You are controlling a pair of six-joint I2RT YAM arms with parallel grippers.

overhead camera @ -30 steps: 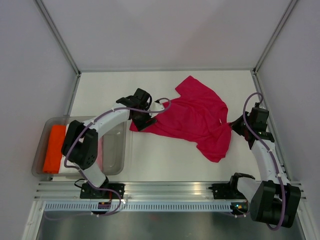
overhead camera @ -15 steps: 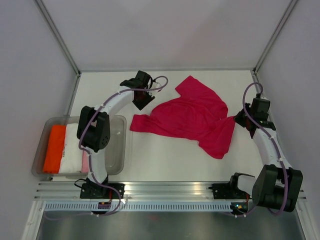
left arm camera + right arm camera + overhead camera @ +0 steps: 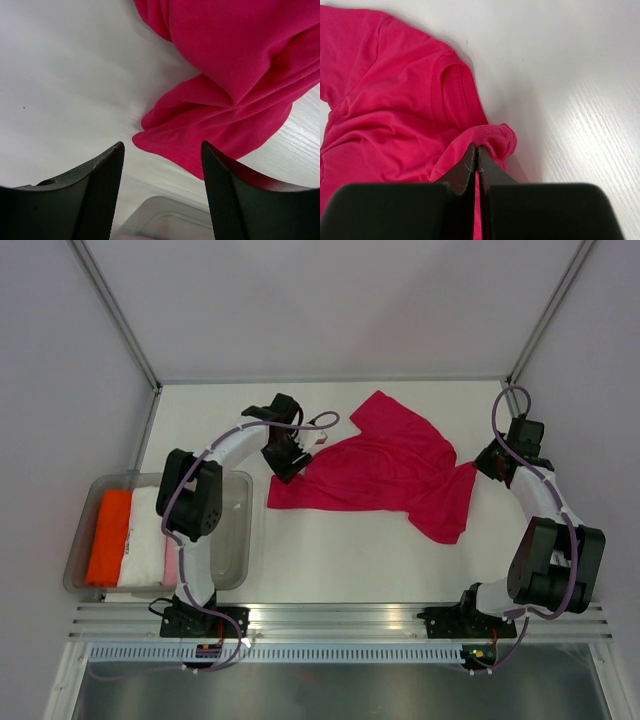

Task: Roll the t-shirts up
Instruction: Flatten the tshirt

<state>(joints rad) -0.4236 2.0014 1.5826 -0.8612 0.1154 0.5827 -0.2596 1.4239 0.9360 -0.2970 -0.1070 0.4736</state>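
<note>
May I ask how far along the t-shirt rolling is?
Nothing is rolled yet: the magenta t-shirt lies rumpled on the table. The right gripper pinches its edge; the left gripper hangs open near it. Flattening, rolling, and the shirts in the bin remain.

The top camera sits high behind the arm bases and looks steeply down, taking in the whole white surface [image 3: 330,560], both arms, the walls and the bin [image 3: 230,530] at the left. The left wrist camera hangs close over the surface, looking out between the spread fingers of the left pincer [image 3: 162,147] at the left edge of the shirt [image 3: 235,75]. The right wrist camera is a little higher, sighting along the right pincer [image 3: 477,152] at the shirt's right edge. All three views share the shirt.
</note>
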